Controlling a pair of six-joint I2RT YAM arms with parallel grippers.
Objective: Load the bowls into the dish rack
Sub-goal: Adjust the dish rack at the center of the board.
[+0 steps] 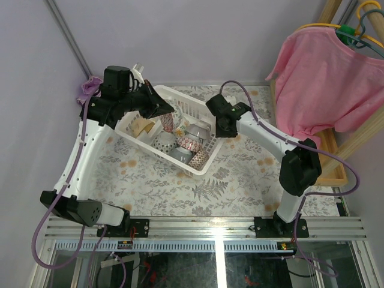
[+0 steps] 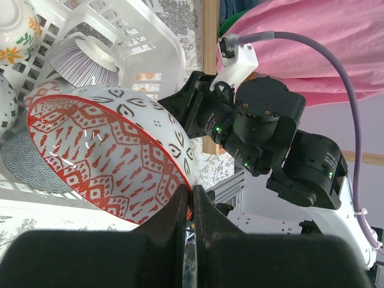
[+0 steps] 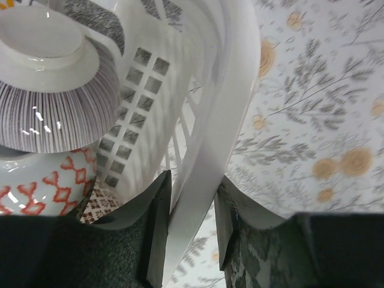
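left gripper [image 2: 191, 201]: i see its jaws closed tight on the rim of the red-patterned bowl [image 2: 102, 156], with one finger inside the lip and one outside.
red-patterned bowl: it is held on edge and tilted, and in the top view it hangs within the left half of the dish rack [image 1: 183, 99]. i cannot tell whether it touches the bowls under it.
dish rack: it is white plastic with slotted walls, and it sits diagonally on the tablecloth [image 1: 240, 180] between the two grippers.
bowls in the rack: several lie crowded together on the base. the floral bowl [image 2: 13, 33] shows at the upper left of the left wrist view. the striped bowl [image 3: 54, 114] lies upside down, foot ring up, near the right wall. the diamond-patterned bowl [image 3: 51, 180] sits just beneath the striped bowl and touches it.
right gripper [image 3: 193, 180]: it is partly open and straddles the rack's right wall, one finger inside the basket and one outside. both fingers sit close against the plastic, and i cannot tell whether they pinch it or only bracket it.
tablecloth: it is pale, printed with grey ferns and yellow flowers.
pink shirt [image 1: 330, 78]: it hangs at the far right, well apart from the rack.
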